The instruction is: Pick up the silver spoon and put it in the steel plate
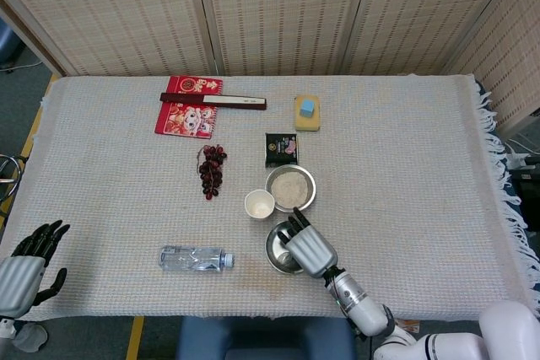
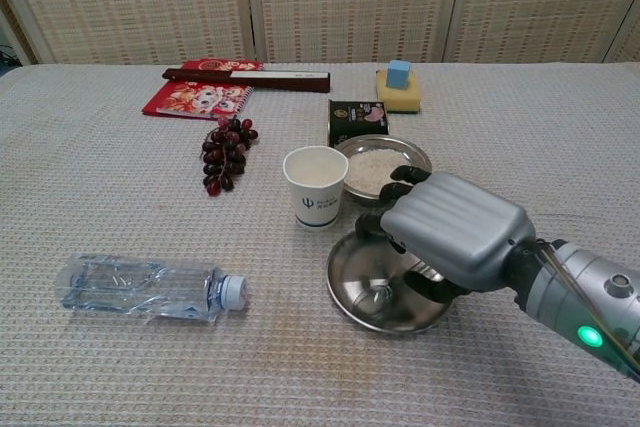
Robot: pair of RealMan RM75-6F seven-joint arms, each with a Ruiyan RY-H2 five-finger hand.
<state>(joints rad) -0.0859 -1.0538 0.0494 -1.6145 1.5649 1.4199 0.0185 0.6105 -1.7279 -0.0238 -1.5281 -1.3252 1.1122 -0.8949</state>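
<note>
Just ahead of my fingers: bowl of rice [image 2: 380, 169], paper cup [image 2: 316, 186] beside it to my left. Further out: grapes [image 2: 226, 154], dark packet [image 2: 358, 120], sponge [image 2: 398, 89], red booklet [image 2: 196, 97]. Water bottle [image 2: 150, 287] lies far left.

Counting across the worktop [image 1: 422, 166] now. One steel plate [image 2: 350, 287] at the front, and in it one silver spoon [image 2: 385, 287], mostly under the right hand [image 2: 455, 232]. One bowl of rice [image 2: 375, 167] right behind it. One paper cup [image 2: 315, 185] beside that. One clear water bottle [image 2: 145, 287] lying on its side. One bunch of dark grapes [image 2: 225, 152]. One red booklet [image 2: 195, 95], one dark folded fan [image 2: 245, 77] across it. One small black packet [image 2: 357, 119]. One yellow sponge [image 2: 398, 95], one blue block [image 2: 399, 72] on top. Two hands on show, with the left hand [image 1: 24, 271] over the worktop's front left corner.
</note>
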